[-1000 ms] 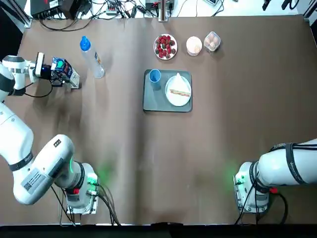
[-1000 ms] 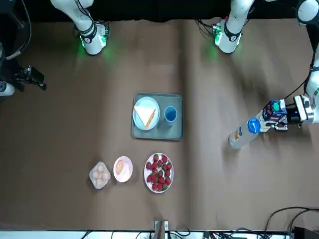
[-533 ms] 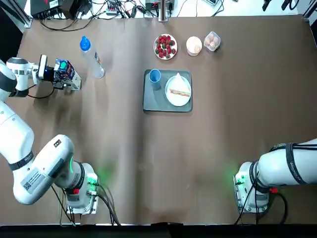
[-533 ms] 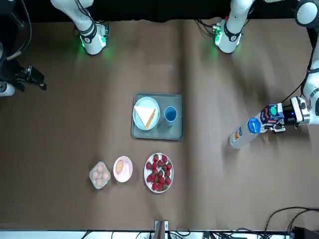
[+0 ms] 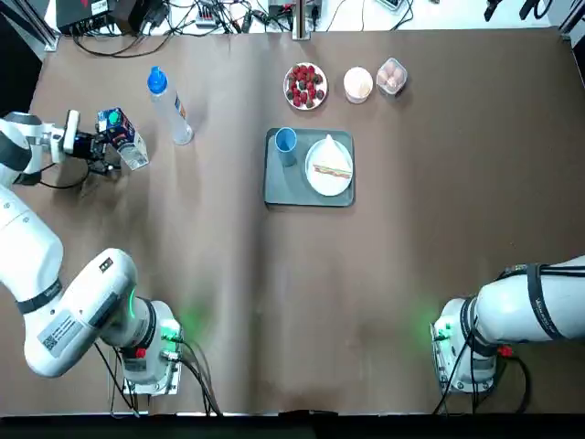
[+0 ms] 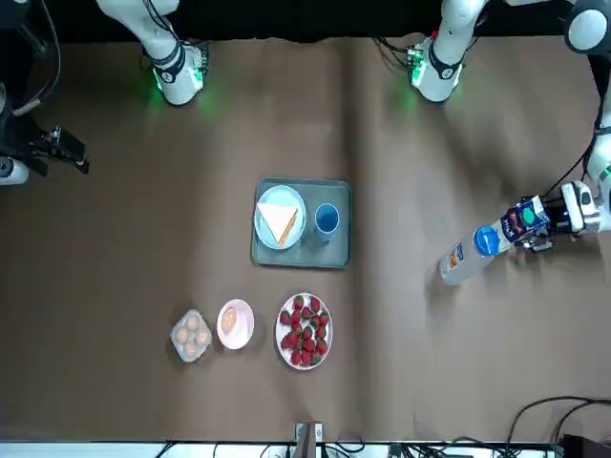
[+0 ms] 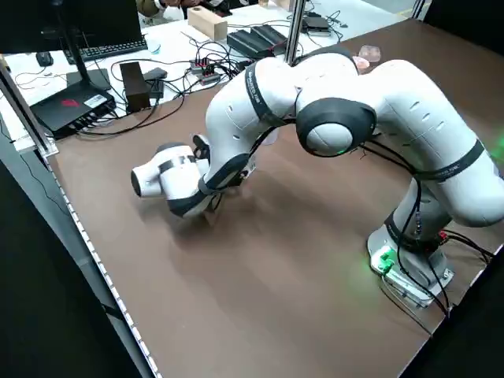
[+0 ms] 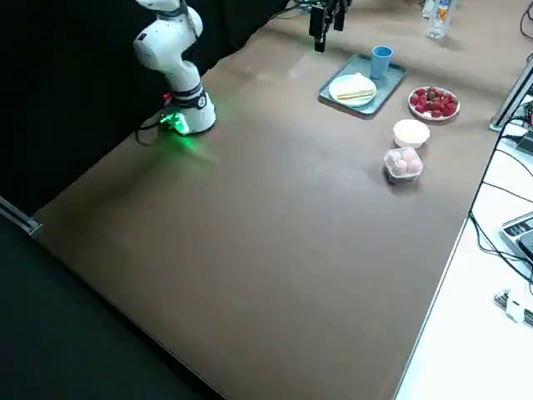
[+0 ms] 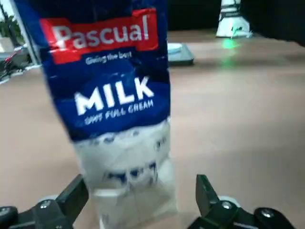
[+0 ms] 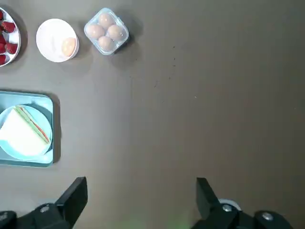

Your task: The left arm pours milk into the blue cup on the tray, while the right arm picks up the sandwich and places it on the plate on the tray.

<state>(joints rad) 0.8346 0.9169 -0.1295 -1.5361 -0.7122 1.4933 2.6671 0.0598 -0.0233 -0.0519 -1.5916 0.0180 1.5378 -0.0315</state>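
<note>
Brown table (image 5: 366,302): tray (image 5: 288,190), strawberry bowl (image 5: 306,108), white bowl (image 5: 358,98), egg pack (image 5: 392,77), blue-capped bottle (image 5: 172,112).

The wide bench (image 5: 384,256) has a smooth brown top, and on it there lie soft shines of light, with some green glow near its edge. Behind it stands a white desk (image 7: 177,51), which carries a black monitor (image 7: 102,24), a keyboard (image 7: 106,50), a wooden block (image 7: 207,24) and many tangled black cables (image 7: 206,67). Black curtains (image 8: 75,92) hang beside the bench, and a metal post (image 7: 295,30) rises at its border.
</note>
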